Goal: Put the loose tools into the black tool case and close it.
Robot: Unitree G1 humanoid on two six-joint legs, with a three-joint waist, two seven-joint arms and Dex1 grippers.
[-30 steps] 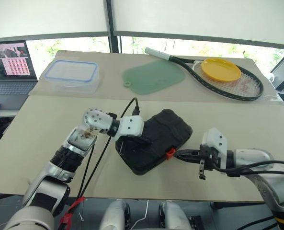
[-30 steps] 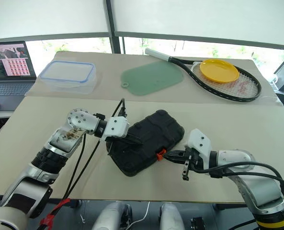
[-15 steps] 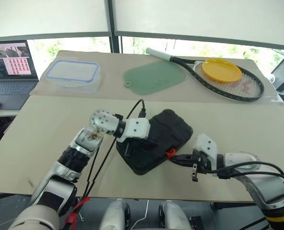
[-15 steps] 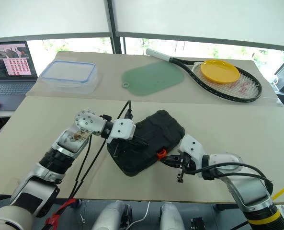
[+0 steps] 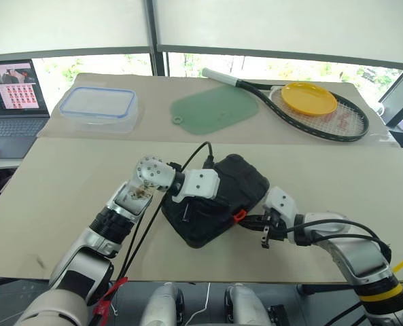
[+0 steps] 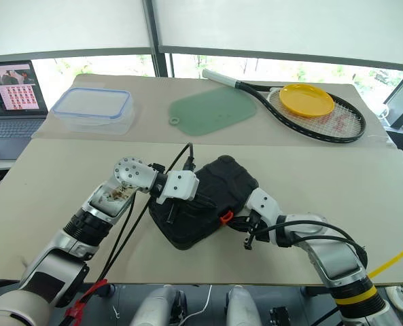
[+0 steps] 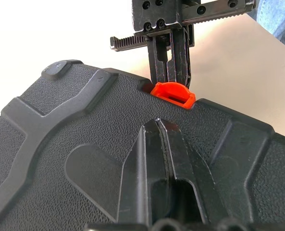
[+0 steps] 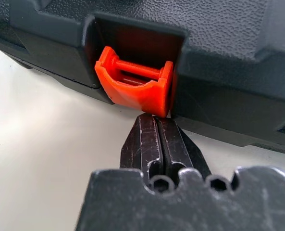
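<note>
Right gripper [image 8: 156,126] clenched with nothing held, tips touching the orange latch [image 8: 135,82] on the near-right edge of the black tool case [image 5: 218,197]; left gripper [image 7: 164,139] also pressed together, empty, resting on the lid from the left. Case lies lid-down, closed, at the centre near part of the table [image 5: 65,183]. Farther off: clear blue-rimmed container [image 5: 98,107] far left, green mat [image 5: 218,109], racket [image 5: 310,112] with yellow plate [image 5: 310,98] far right, laptop [image 5: 11,95] at left edge.

A: Left arm [image 5: 113,217] — silver segments, black ribbed band mid-forearm, round studded joint at the wrist, white housing beyond. Black cable loops off it; red strap lower down.

B: Right arm [image 5: 337,238] — silver-grey shell, white wrist block, black cables, yellow band near the elbow. Fingers [image 8: 156,144] black, toothed rack behind.
</note>
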